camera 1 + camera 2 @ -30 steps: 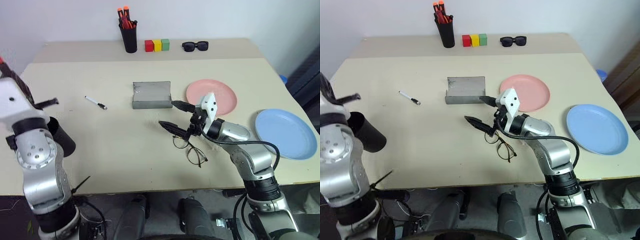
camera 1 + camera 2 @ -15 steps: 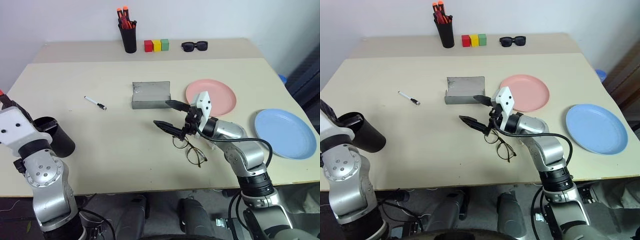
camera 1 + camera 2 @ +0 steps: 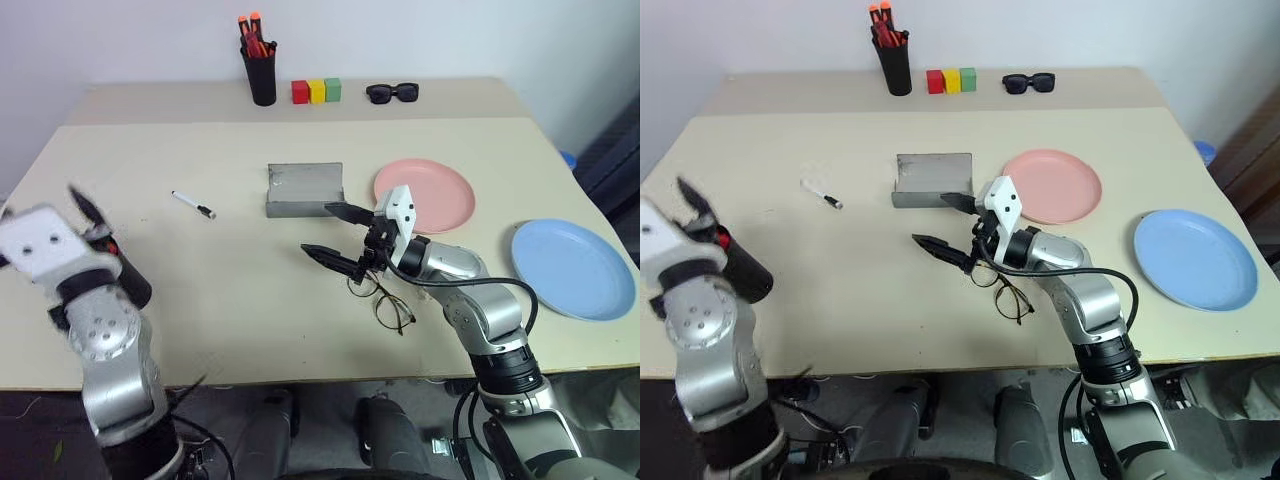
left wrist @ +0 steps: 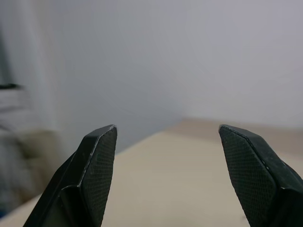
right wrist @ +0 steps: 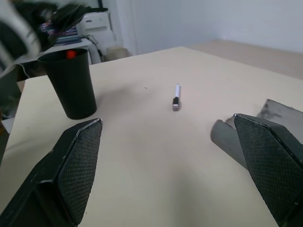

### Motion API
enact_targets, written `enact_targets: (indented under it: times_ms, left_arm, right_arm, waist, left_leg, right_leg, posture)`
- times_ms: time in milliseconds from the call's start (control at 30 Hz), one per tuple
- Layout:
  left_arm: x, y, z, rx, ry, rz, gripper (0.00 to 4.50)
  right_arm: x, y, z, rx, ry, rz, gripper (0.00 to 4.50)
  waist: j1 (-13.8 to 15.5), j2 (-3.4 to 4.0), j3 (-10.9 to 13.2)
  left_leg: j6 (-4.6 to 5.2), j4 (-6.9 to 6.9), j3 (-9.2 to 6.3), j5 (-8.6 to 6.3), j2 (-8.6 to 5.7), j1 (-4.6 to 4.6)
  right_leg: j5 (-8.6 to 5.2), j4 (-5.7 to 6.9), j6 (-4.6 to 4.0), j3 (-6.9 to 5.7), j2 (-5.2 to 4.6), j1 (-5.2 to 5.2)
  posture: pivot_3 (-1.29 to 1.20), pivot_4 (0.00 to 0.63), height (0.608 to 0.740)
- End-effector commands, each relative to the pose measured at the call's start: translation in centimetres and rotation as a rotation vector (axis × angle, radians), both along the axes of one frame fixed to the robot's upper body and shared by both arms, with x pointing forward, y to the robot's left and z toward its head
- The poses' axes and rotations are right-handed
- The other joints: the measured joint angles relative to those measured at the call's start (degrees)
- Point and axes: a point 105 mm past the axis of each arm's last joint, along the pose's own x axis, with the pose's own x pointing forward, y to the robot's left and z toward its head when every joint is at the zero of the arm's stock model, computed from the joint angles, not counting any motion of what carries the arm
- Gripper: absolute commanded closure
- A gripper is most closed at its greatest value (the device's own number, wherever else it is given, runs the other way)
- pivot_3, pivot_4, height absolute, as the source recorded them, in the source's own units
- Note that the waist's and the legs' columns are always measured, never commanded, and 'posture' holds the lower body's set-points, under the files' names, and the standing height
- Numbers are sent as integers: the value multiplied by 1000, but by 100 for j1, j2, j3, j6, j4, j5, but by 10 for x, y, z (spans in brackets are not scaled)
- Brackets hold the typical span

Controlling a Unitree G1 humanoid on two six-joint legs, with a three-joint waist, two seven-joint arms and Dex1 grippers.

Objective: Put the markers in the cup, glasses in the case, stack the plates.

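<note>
Left gripper (image 4: 165,175) part open, holding nothing, above the cup (image 5: 70,84) at the table's left edge. Red-capped marker (image 5: 71,54) already in the cup. Right gripper (image 3: 336,236) open too, over the glasses (image 3: 385,299) mid-table.

Still left: white marker (image 3: 193,205), glasses into the open case (image 3: 305,190), pink plate (image 3: 437,190) and blue plate (image 3: 572,266) to stack.

Left arm blurred, hard to make out.

Our two head eyes are looking down over the whole tabletop (image 3: 250,290); our wrist cameras are looking low along it, close up.
</note>
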Motion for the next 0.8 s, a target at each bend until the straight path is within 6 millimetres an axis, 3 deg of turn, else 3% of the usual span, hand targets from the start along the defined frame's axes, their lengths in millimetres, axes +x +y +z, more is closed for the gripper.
enact_targets:
  times_ms: [33, 100, 133, 267, 400, 633, 800]
  left_arm:
    - [28, -31, 6, -1, 92, -168, 745]
    - [55, -45, 2, -134, 195, -228, 111]
    - [68, -52, -5, -165, 289, -240, 45]
    - [88, -52, -17, -264, 453, -181, 45]
    - [115, -49, -51, -399, 701, -77, 45]
    - [139, -41, -81, -578, 825, -37, 45]
    - [146, -29, -94, -630, 844, 25, 45]
  right_arm:
    - [4, -1, 14, 27, -56, -14, 0]
    - [9, -2, 15, 30, -65, -36, 0]
    - [11, -3, 16, 31, -68, -46, 0]
    - [14, -2, 16, 36, -75, -61, 0]
    - [11, -4, 14, 38, -71, -70, 0]
    - [-6, -4, 5, 0, -30, 10, 0]
    - [-13, -5, -3, -45, -16, 47, 0]
  waist:
    - [-15, 0, -1]
    - [-11, -1, -1]
    - [-13, -2, 0]
    - [-76, -5, 2]
    - [-151, -7, 3]
    - [-142, -11, 6]
    - [-139, -12, 6]
  left_leg:
    - [0, -1, 3, 0, -1, 0]
    - [3, -1, 5, -1, -4, 1]
    - [3, -1, 1, -1, -3, 0]
    - [4, -2, 1, -1, -1, 1]
    - [-1, -8, -8, 3, 1, 1]
    - [-2, -13, -6, 3, 1, 1]
    - [-4, -12, -5, 2, 0, 0]
  right_leg:
    - [0, -6, 0, 2, -1, 1]
    - [1, -1, 4, 3, -1, 1]
    - [1, 2, 4, 2, 2, -2]
    - [1, 3, 6, 2, 9, -1]
    - [2, 12, 6, -2, 14, -8]
    - [2, 9, 7, -1, 12, -10]
    - [3, 9, 8, -1, 10, -10]
  posture:
    - [0, 150, 740]
    - [0, 150, 740]
    - [0, 150, 740]
    - [0, 150, 740]
    - [0, 150, 740]
    - [0, 150, 740]
    - [0, 150, 740]
